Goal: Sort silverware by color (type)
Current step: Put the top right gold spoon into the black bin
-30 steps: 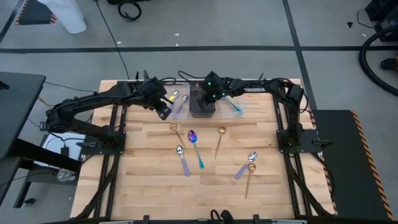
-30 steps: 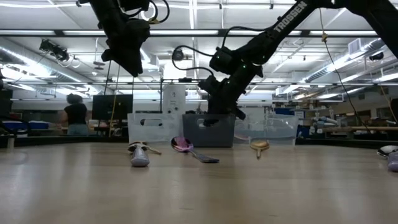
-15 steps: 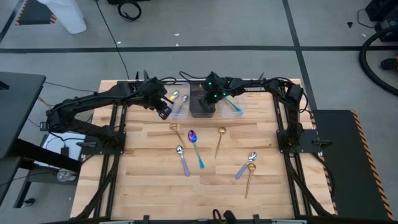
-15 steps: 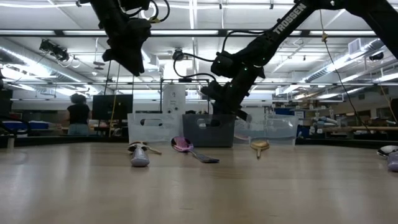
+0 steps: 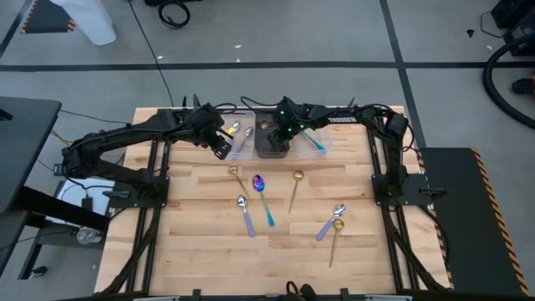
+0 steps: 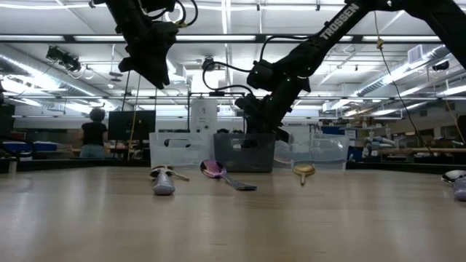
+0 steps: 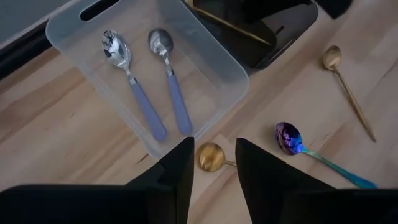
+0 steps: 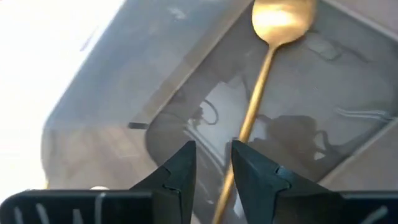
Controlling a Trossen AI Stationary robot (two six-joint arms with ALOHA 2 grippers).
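Right gripper: hung over dark plastic bin at upper centre of high view; fingers parted, nothing pinched between them. All-gold spoon lay loose inside that bin, under the fingers.

Left gripper: hovered just left of clear plastic bin, above wooden table; fingers apart, grasping nothing.

Clear bin, left of the dark one: held two silver-bowled, lavender-handled spoons side by side.

Second clear bin, right of the dark one: held one teal-handled spoon, bowl not discernible.

Loose on table, centre of high view: short gold spoon, iridescent purple-bowled, teal-handled spoon, lavender-handled spoon, long gold spoon.

Lower right of centre: another lavender-handled spoon touching another gold spoon.
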